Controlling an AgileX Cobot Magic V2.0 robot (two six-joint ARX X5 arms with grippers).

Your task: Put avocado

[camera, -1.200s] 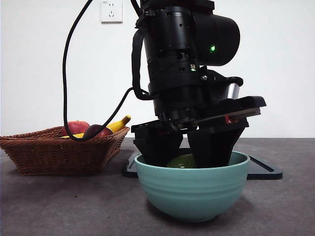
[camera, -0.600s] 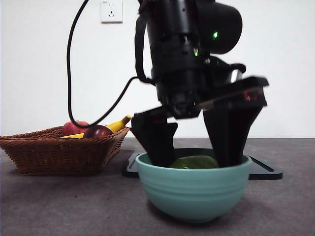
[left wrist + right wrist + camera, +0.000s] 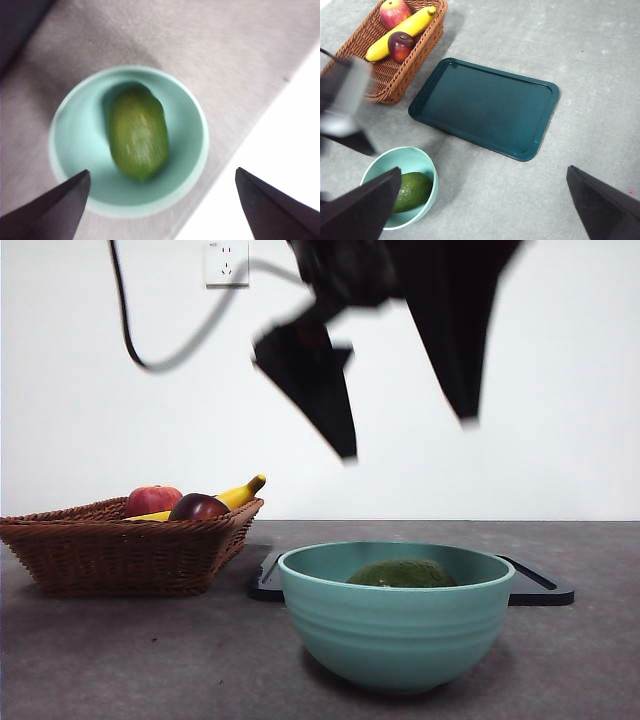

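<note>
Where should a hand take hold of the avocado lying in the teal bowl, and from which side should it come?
Grip the avocado across its narrow middle, coming straight down from above. It lies on its side low in the teal bowl, so the wall blocks any sideways approach; probably only the top is open, and the short width should suit the open left hand.

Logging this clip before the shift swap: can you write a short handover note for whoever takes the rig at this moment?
Left gripper: open, empty, high above the teal bowl.
Right gripper: open, empty, over the table by the dark tray.
Avocado: lying on its side in the bowl, touching neither gripper.
Done: avocado placed and released.
Left: probably only parking the left arm.
</note>
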